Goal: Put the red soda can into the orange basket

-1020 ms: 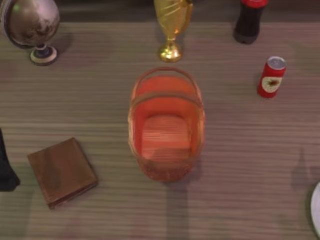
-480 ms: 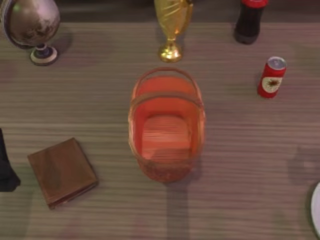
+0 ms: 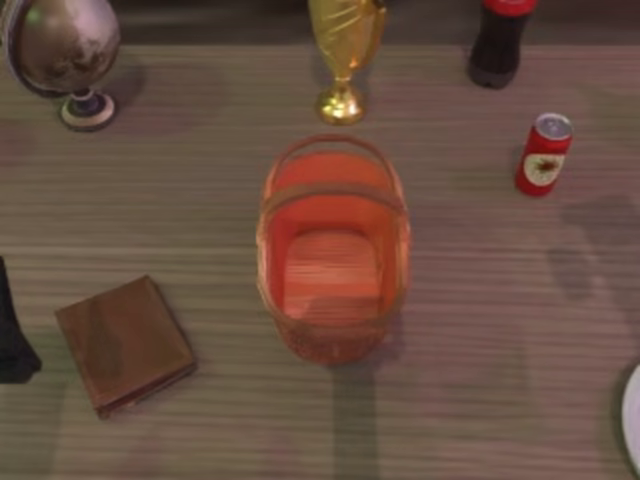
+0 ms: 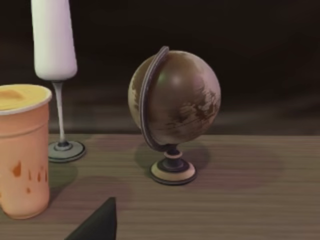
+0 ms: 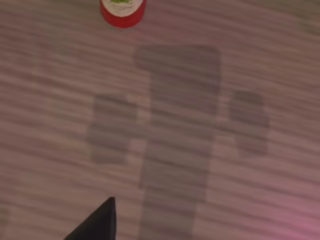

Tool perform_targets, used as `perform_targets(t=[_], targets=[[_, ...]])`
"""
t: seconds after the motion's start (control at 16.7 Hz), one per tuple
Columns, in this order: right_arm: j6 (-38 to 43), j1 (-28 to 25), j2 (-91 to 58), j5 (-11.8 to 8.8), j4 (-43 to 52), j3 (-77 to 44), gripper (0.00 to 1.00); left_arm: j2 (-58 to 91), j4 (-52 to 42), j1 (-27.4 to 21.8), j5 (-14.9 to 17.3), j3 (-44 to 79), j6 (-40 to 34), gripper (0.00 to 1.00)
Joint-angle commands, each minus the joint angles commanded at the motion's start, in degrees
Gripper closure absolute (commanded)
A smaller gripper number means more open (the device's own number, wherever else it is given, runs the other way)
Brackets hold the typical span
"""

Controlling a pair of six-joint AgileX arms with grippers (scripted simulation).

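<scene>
Left edge of the table (image 3: 200,210): a dark part of the left arm (image 3: 12,330) pokes in at the near-left; its gripper isn't visible, so finger state there can't be told. Far-left corner holds a globe (image 3: 62,45) on a round foot, cut by the frame edge. Near-left is a brown book (image 3: 125,343), lying flat, well apart from everything else. Centre: the orange basket (image 3: 270,250), upright, two hoop handles arching across it, pale slatted bottom bare, with open wood on all sides. Far of it, a gold trophy (image 3: 344,40) near the far edge. Further right, a dark cola bottle (image 3: 498,40) at the far edge, then the red soda can (image 3: 543,154) standing upright on the table, far-right, well apart from the basket and near but clear of the bottle. A soft shadow lies on the wood just near of the can. A white rim (image 3: 632,415) clips the near-right edge. Left wrist view shows what top doesn't: an orange cup (image 4: 22,150) and a white stemmed object (image 4: 54,50) beside the globe (image 4: 175,105), plus one dark fingertip (image 4: 97,225). Right wrist view looks down on bare wood with a gripper-shaped shadow, the can (image 5: 122,10) at the frame edge and one dark fingertip (image 5: 95,225); can't tell whether the right gripper is open, but it holds nothing visible.
</scene>
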State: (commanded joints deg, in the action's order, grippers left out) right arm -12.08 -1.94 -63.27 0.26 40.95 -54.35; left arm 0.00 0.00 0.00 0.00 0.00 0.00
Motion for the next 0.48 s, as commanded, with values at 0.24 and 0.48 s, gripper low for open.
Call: perform_targets(t=[0.24, 0.48], targets=[[-5.6, -1.3, -24.7, -0.3, 14.5, -23.0, 0.0, 0.0, 0.0, 0.0, 0.0, 0.0, 0.0, 0.0], [-11.3, -2.9, -47.5, -1.0, 26.8, -46.2, 0.0, 0.0, 0.0, 0.0, 0.0, 0.0, 0.0, 0.0]])
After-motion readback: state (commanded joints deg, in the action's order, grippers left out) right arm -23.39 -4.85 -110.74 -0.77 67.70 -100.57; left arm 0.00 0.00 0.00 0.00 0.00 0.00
